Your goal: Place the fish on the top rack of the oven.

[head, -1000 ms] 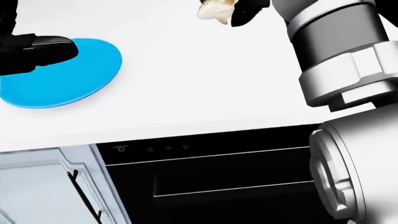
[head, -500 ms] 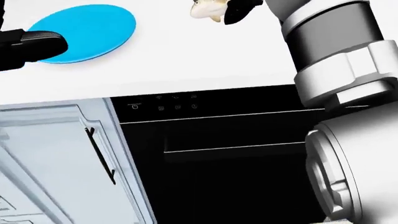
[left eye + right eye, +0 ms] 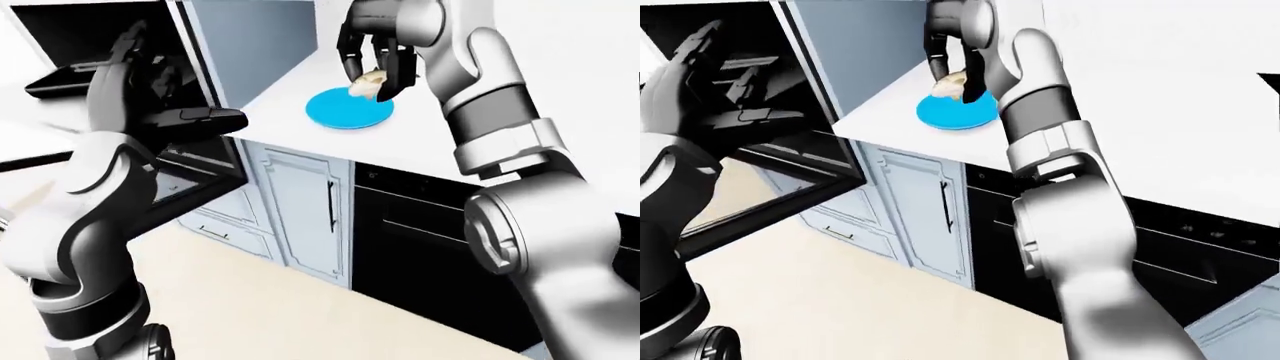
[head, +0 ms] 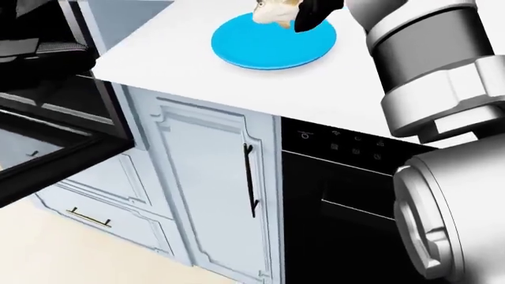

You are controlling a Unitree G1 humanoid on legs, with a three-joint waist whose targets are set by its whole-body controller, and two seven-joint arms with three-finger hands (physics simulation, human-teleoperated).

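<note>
Pale fish hangs clenched in the right hand, above the blue plate on the white counter. Dark fingers wrap it from above and both sides; its tip pokes out below. Left hand is empty, fingers released, near the open oven. Best move, I judge: carry level leftward, clear the door, keep the squeeze firm.

Both arms are built of glossy white rounded shells joined by dark grey bands. The right hand and left hand are tipped with black fingers.
</note>
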